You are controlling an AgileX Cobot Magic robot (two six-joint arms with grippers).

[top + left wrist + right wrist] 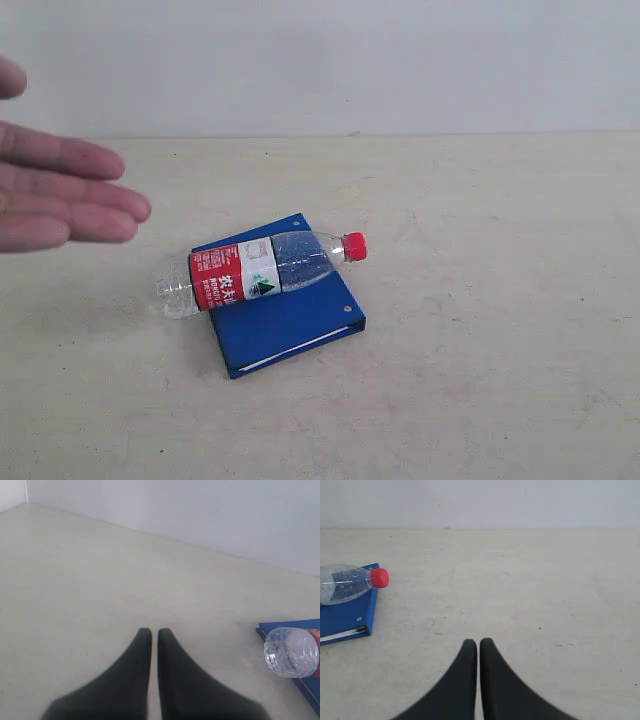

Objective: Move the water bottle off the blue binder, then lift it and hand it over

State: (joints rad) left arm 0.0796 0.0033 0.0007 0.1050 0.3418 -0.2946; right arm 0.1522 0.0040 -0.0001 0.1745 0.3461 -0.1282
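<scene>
The water bottle (pixel 262 270) lies on its side across the blue binder (pixel 290 318), red cap toward the right, its clear base overhanging the binder's left edge. In the left wrist view the bottle's base (pixel 291 652) and a binder corner (pixel 310 680) show off to one side of my left gripper (pixel 151 631), which is shut and holds nothing. In the right wrist view the bottle's cap end (pixel 351 582) and the binder (pixel 345 617) lie away from my right gripper (pixel 478 642), also shut and holding nothing. Neither gripper appears in the exterior view.
A person's open hand (pixel 60 185) reaches in from the left edge, above the pale table (pixel 480 300). A plain white wall (pixel 350 60) stands behind the table.
</scene>
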